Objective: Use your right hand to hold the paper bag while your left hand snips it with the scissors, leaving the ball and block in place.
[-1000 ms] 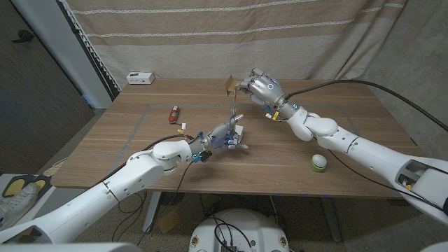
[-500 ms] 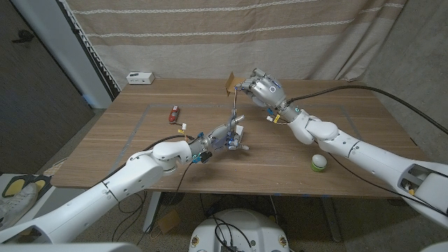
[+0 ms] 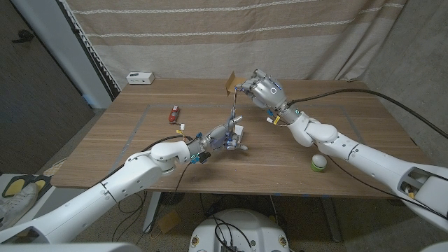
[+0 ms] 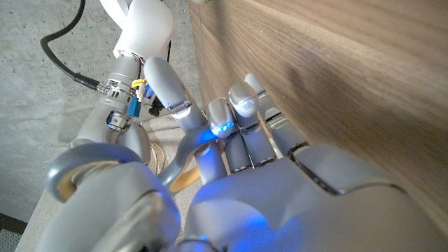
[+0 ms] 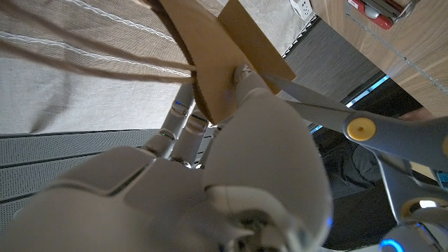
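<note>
My right hand (image 3: 261, 89) holds a small brown paper bag (image 3: 229, 82) up above the far middle of the table; in the right wrist view the bag (image 5: 225, 54) sits pinched at its fingertips. My left hand (image 3: 220, 136) grips the scissors (image 3: 234, 119) by their handles, with the blades pointing up toward the bag's lower edge. The blade tip (image 5: 302, 103) lies right beside the bag, and the yellow pivot (image 5: 362, 129) shows below it. A green and white ball (image 3: 319, 163) lies near the right front. A red and silver pocket tool lies left of centre.
A white box (image 3: 140, 77) stands at the table's far left corner. Small blue and yellow cable connectors hang at my right wrist. A curtain hangs behind the wooden table (image 3: 126, 154).
Almost nothing: my right forearm has shifted slightly, while the bag and the scissors stay where they were.
</note>
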You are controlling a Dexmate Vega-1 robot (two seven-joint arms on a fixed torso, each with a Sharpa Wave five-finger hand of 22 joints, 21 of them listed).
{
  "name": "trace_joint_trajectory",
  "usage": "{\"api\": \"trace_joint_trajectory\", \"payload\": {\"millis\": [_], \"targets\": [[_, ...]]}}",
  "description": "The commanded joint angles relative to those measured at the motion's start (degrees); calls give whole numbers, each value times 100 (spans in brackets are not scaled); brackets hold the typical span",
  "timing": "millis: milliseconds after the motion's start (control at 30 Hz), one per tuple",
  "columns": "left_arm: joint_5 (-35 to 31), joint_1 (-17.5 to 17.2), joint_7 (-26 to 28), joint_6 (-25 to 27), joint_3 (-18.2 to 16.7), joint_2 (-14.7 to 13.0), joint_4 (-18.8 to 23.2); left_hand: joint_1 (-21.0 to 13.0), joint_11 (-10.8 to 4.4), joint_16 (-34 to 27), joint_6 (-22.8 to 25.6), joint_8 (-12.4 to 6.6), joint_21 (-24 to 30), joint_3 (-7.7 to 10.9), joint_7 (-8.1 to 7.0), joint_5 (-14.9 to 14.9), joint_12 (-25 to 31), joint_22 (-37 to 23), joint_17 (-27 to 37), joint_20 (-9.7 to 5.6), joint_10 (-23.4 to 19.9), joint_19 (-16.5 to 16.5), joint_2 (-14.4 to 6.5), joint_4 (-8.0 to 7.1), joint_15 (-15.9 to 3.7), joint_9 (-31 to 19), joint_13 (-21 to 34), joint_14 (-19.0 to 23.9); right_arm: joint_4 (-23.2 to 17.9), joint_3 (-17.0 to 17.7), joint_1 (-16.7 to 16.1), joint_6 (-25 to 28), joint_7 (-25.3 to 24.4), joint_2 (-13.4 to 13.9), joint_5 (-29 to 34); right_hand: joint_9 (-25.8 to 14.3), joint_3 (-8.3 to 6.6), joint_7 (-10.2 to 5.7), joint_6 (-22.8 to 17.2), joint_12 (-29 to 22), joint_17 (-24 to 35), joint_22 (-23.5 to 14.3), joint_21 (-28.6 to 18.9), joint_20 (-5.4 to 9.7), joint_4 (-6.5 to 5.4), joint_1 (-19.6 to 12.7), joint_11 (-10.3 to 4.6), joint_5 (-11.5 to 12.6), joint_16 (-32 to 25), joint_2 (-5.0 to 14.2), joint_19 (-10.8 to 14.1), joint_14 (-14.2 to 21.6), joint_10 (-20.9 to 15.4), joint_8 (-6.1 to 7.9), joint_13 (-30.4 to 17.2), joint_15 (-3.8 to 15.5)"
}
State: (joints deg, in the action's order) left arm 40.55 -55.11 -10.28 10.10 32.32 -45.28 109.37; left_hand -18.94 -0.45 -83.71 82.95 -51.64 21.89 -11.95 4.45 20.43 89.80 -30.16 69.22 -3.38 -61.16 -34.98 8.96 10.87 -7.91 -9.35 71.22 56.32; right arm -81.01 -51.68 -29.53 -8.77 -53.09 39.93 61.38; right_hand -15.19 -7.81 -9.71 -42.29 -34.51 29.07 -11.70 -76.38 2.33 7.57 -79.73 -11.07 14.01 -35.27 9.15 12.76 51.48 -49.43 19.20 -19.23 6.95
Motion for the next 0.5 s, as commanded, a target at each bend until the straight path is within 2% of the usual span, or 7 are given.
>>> {"api": "trace_joint_trajectory", "payload": {"millis": [33, 67, 100, 167, 300, 400, 500], "targets": [[11, 0, -57, -49, -21, -3, -70, 37, -1070, -25, -123, -12, 25, -795, 195, 33, 90, -27, 18, -220, -1127, 41, 11, -805, -380, -17, 10, 19, -3, 87, -87, 98, 55, -60, -188, -143, 29, 10, 440, 20, 91, 23, -144, 847, -23, -77, -10, 53, 41, -8, -79, 106, -25, -102, -1, 692], [22, -3, -79, -55, -22, -7, -77, 38, -1072, -36, -123, -12, 26, -794, 194, 34, 91, -29, 27, -227, -1129, 43, 9, -805, -380, -17, 10, 29, 8, 85, -90, 103, 57, -73, -196, -156, 36, -16, 594, 21, 112, 30, -177, 843, -25, -76, -14, 58, 53, -14, -93, 115, -32, -162, 1, 692], [27, -8, -88, -58, -23, -11, -81, 39, -1072, -40, -123, -13, 28, -794, 194, 35, 90, -31, 29, -223, -1126, 40, 9, -806, -380, -17, 10, 31, 14, 77, -86, 102, 63, -78, -189, -146, 50, -61, 1039, 20, 145, 49, -256, 836, -33, -71, -11, 75, 101, -17, -129, 133, -42, -370, 6, 692], [28, -11, -107, -67, -23, -18, -92, 39, -1072, -40, -123, -14, 28, -794, 194, 35, 90, -33, 27, -226, -1126, 42, 8, -806, -380, -17, 10, 29, 10, 64, -86, 111, 93, -91, -186, -120, 66, -119, 1381, 12, 184, 68, -334, 827, -41, -63, -13, 95, 155, -24, -167, 150, -41, -555, 11, 692], [45, -6, -144, -93, -27, -5, -132, 41, -1067, -44, -123, -16, 30, -794, 193, 34, 94, -38, 26, -227, -1139, 44, 9, -807, -380, -17, 10, 27, 10, 33, -79, 123, 117, -112, -155, -94, 71, -144, 1574, 10, 213, 77, -375, 823, -40, -66, -20, 108, 185, -27, -192, 164, -39, -657, 13, 692], [27, 24, -195, -126, -14, 9, -179, 42, -1074, -48, -123, -17, 31, -794, 193, 35, 93, -42, 26, -231, -1139, 47, 8, -808, -380, -17, 10, 26, 7, 23, -89, 164, 129, -123, -139, 4, 86, -190, 2018, -8, 231, 97, -462, 804, -49, -58, -30, 141, 295, -31, -247, 184, -72, -842, 20, 694], [28, 45, -225, -142, -11, 26, -213, 43, -1074, -50, -123, -18, 34, -794, 193, 35, 92, -45, 25, -231, -1136, 44, 8, -809, -380, -17, 10, 25, 15, 18, -93, 180, 95, -130, -133, 92, 103, -139, 2409, -26, 237, 109, -516, 792, -47, -55, -44, 172, 374, -48, -279, 230, -118, -909, 31, 694]]}}
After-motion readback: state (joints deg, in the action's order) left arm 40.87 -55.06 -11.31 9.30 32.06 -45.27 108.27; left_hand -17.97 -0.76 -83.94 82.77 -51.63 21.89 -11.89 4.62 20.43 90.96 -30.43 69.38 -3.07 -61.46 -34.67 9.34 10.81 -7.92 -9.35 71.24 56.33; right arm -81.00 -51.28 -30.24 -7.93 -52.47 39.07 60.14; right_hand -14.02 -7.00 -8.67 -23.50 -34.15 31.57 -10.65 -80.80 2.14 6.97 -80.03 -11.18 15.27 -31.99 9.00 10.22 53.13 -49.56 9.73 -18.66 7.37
